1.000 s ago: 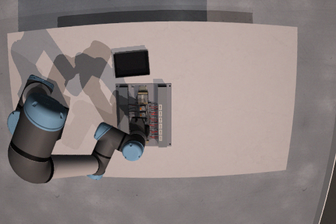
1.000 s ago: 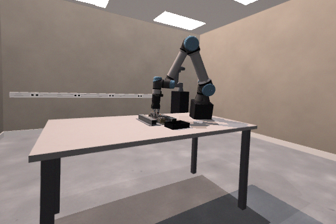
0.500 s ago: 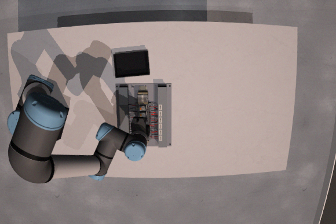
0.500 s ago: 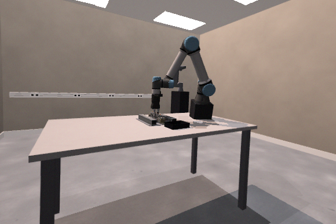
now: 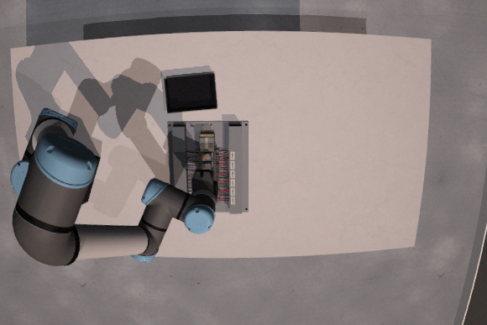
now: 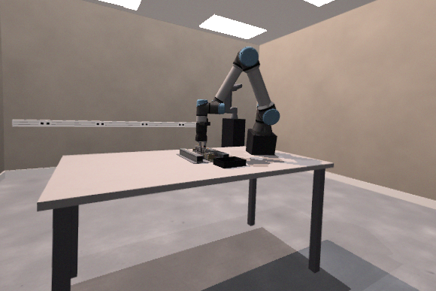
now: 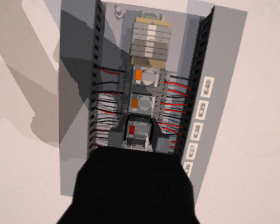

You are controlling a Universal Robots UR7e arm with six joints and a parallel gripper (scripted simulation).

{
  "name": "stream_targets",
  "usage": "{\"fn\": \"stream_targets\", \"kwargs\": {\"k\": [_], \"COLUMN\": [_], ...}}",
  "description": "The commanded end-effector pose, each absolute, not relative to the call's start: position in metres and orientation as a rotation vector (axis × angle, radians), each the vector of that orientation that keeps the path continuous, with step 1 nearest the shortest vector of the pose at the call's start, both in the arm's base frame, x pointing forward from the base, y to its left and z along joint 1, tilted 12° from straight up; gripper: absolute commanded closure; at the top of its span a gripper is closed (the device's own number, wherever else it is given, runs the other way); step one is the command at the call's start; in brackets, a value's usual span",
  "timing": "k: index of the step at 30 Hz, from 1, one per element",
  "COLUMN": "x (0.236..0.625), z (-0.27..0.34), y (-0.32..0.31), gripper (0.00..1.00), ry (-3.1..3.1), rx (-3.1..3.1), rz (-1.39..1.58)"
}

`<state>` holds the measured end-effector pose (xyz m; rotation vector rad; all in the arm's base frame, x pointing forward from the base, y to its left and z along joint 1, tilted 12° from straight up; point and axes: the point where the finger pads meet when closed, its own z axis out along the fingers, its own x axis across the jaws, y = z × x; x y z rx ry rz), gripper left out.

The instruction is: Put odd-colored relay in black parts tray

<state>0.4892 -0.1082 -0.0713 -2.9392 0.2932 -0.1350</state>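
Note:
The grey relay panel (image 5: pixel 239 160) (image 6: pixel 188 156) (image 7: pixel 76 75) lies on the table with a row of relays down its middle. In the wrist view two relays with orange buttons (image 7: pixel 144 76) (image 7: pixel 140 103) stand beyond my fingers. My gripper (image 7: pixel 138 123) (image 5: pixel 206 177) (image 6: pixel 200 147) is shut on the relay with the red button (image 7: pixel 137 131), which sits a little above the others. The rest of the row is hidden under my wrist. The black parts tray (image 5: pixel 190 91) (image 6: pixel 229 162) lies just beyond the panel's far end.
A block of grey terminals (image 7: pixel 151 35) stands at the panel's far end. Red and black wires (image 7: pixel 173 87) run to both sides of the relays. White labels (image 7: pixel 203 107) line the panel's right rail. The arm's base (image 6: pixel 261 141) stands near the middle of the table's short side.

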Motion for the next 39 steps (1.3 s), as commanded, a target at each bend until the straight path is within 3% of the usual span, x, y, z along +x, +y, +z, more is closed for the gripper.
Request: {"fn": "stream_targets", "kwargs": {"k": [1,39], "x": [0.4897,0.4914], "z": [-0.0711,-0.0706], "y": [-0.1073,-0.1077], "gripper": [1.00,1.00], "ry": [0.290,0.281], "rx": [-2.939,-2.937], "rz": [-0.124,-0.034]}}
